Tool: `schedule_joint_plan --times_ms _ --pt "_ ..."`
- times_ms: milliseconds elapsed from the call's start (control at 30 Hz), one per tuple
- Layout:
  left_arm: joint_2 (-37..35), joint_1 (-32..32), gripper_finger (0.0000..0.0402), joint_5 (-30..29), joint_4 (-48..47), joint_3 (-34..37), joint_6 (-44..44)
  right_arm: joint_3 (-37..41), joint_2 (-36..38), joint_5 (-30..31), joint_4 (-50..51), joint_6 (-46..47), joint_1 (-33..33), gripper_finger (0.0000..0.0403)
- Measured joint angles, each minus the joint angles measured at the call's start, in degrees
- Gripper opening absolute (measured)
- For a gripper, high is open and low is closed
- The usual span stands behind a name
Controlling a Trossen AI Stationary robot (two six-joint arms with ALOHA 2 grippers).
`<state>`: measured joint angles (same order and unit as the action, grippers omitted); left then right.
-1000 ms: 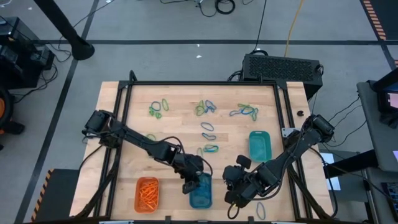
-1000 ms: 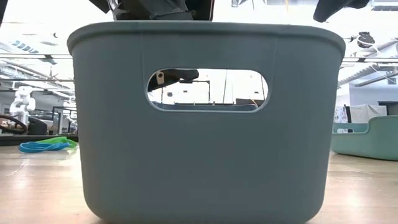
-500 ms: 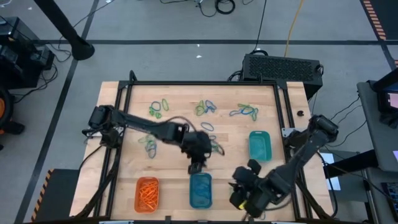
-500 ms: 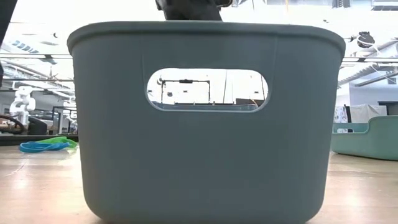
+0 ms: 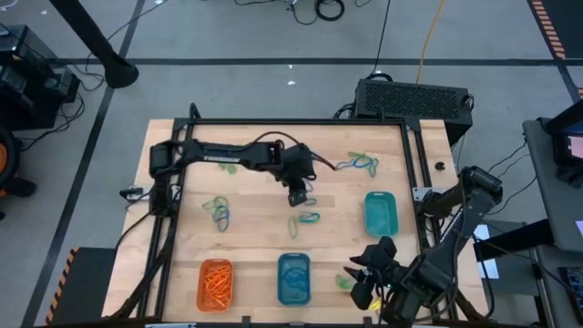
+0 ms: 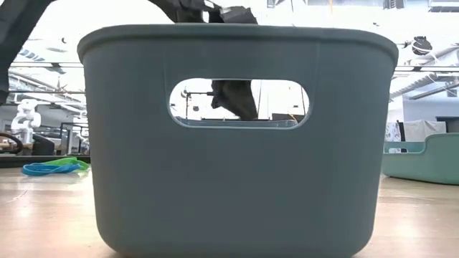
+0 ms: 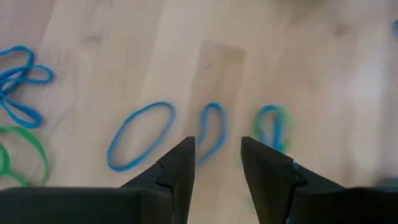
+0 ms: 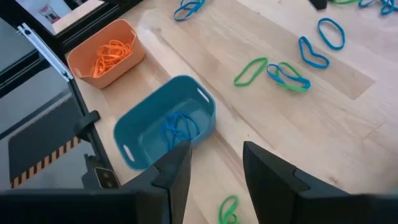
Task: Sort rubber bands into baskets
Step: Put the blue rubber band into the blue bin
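Rubber bands lay mid-sort on my table: the orange basket (image 5: 216,282) held a heap of orange bands (image 8: 111,51), the blue basket (image 5: 293,278) a few blue bands (image 8: 180,129), while the teal-green basket (image 5: 381,212) looked bare as far as I could tell from above. By my reckoning the orange was done and most of the blue and green was left, for loose loops lay in clusters at the far left (image 5: 230,161), far right (image 5: 360,164) and left-centre (image 5: 219,211) of the board, a blue-and-green pair (image 5: 308,219) sat mid-table, and one green band (image 8: 229,208) lay on the wood near the blue basket's end. The left gripper (image 5: 298,191) hung over the far middle of the table, fingers parted by a narrow gap and holding nothing; in its wrist view a slim blue band (image 7: 211,132) lay on the wood straight ahead in line with that gap, with a larger blue loop (image 7: 140,135) to one side and a blue-green one (image 7: 273,126) to the other. The right gripper (image 5: 364,290) waited at the near right edge, fingers apart and empty.
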<state>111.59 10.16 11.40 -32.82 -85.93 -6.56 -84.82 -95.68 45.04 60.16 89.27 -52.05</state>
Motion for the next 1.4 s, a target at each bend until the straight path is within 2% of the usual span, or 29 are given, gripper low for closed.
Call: schedule_joint_plan --times_ms 200,500,733,967,1067,1233,1400 --pt "5.31 0.79 0.0136 -0.49 1.2 0.0 1.97 0.0 -0.02 -0.4 0.0 -0.16 0.48 0.0137" --pt "10.27 -1.68 0.0136 -2.11 0.61 0.02 6.05 0.0 -0.04 -2.14 -0.03 0.7 0.63 0.0137" --pt "10.89 -2.5 0.0136 -6.67 0.75 -0.02 10.13 0.0 -0.09 -2.16 -0.02 0.71 0.65 0.0137" --pt "10.91 -2.69 0.0133 -5.74 -1.25 -0.1 13.46 0.0 -0.09 -1.76 -0.04 0.77 0.74 0.0137" --pt "10.91 -2.81 0.0106 -5.7 -3.22 -0.17 14.51 0.0 -0.09 -1.62 -0.07 1.56 0.74 0.0137" --pt "10.82 -2.81 0.0016 -5.36 -5.02 -0.15 14.26 0.0 -0.09 -1.61 -0.2 1.6 0.74 0.0137" --pt "9.81 -3.11 0.0005 -5.38 -5.54 0.07 11.75 0.0 -0.09 -1.62 -0.95 1.6 0.74 0.0137"
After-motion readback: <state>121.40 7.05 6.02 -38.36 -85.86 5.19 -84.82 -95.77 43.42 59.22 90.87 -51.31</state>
